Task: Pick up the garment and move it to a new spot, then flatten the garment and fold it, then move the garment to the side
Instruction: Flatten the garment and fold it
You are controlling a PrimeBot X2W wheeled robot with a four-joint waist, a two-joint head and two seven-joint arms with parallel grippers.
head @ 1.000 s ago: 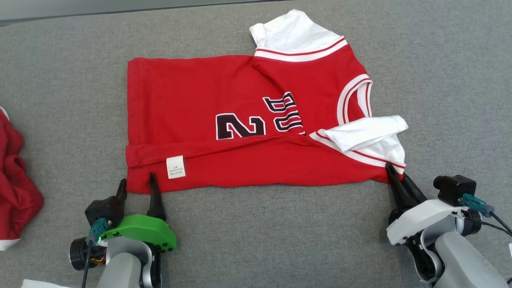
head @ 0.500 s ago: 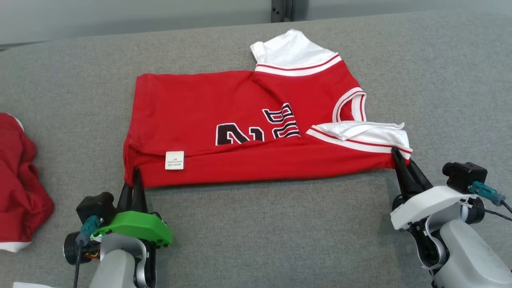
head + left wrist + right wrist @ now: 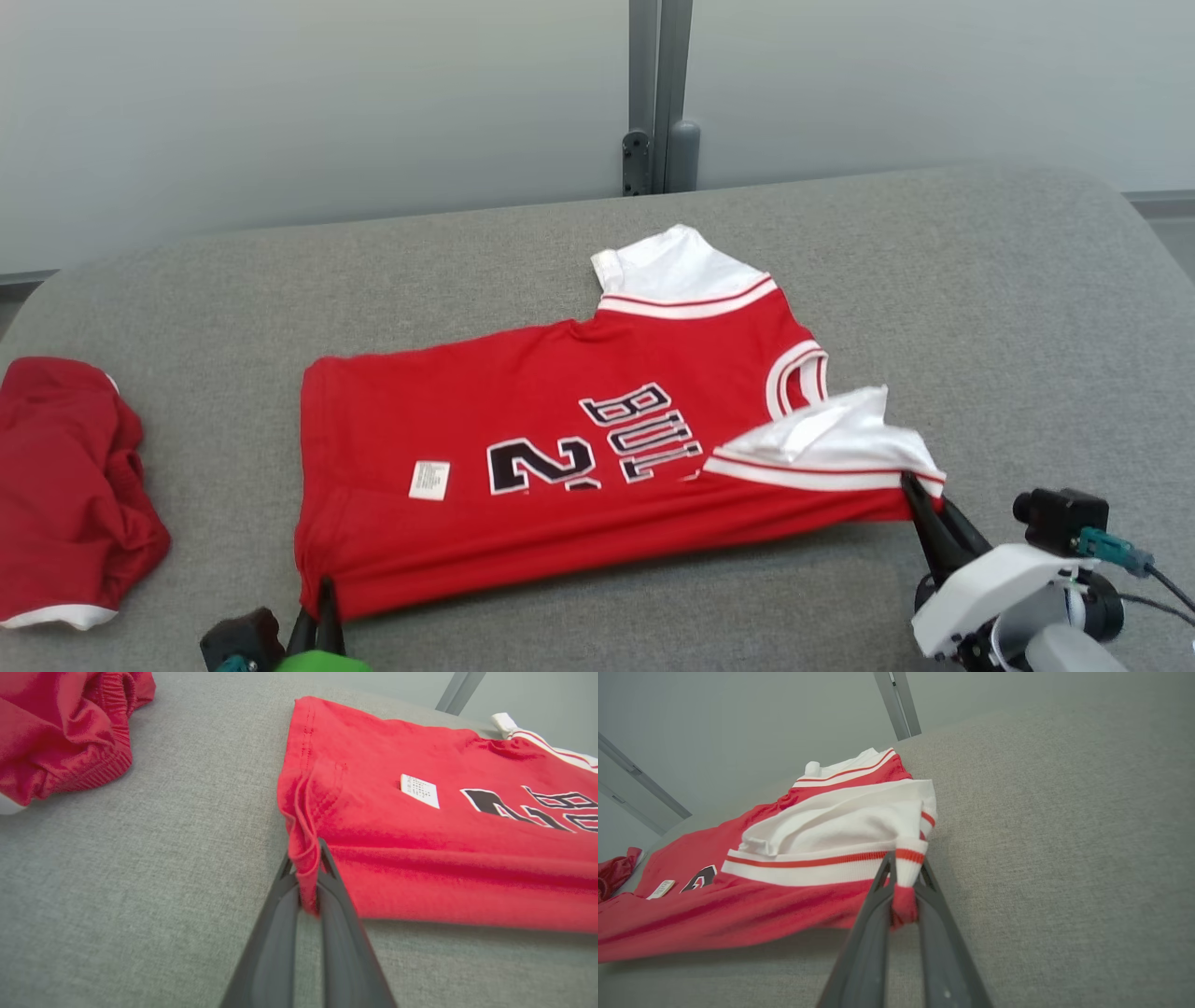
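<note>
The garment [image 3: 523, 411] is a red jersey with white sleeves, dark lettering and a small white label, spread on the grey table [image 3: 980, 308]. Its near edge is raised off the surface between both grippers. My left gripper [image 3: 317, 607] is shut on the jersey's near left hem corner; the left wrist view shows red cloth [image 3: 420, 858] pinched between the dark fingers [image 3: 336, 891] of the left gripper [image 3: 306, 868]. At the near right, my right gripper [image 3: 920, 499] is shut on the sleeve corner; in the right wrist view, striped trim of the garment [image 3: 822, 835] sits in the right gripper [image 3: 906, 877].
A second crumpled red garment [image 3: 65, 504] lies at the table's left edge, also in the left wrist view [image 3: 60, 732]. Behind the table stands a pale wall with a grey vertical post [image 3: 658, 93]. Bare grey surface lies right of the jersey and in front of it.
My left gripper closed onto the jersey's near left corner. Both grippers lifted the near edge a little off the table. The head camera tilted up, so the wall came into view.
</note>
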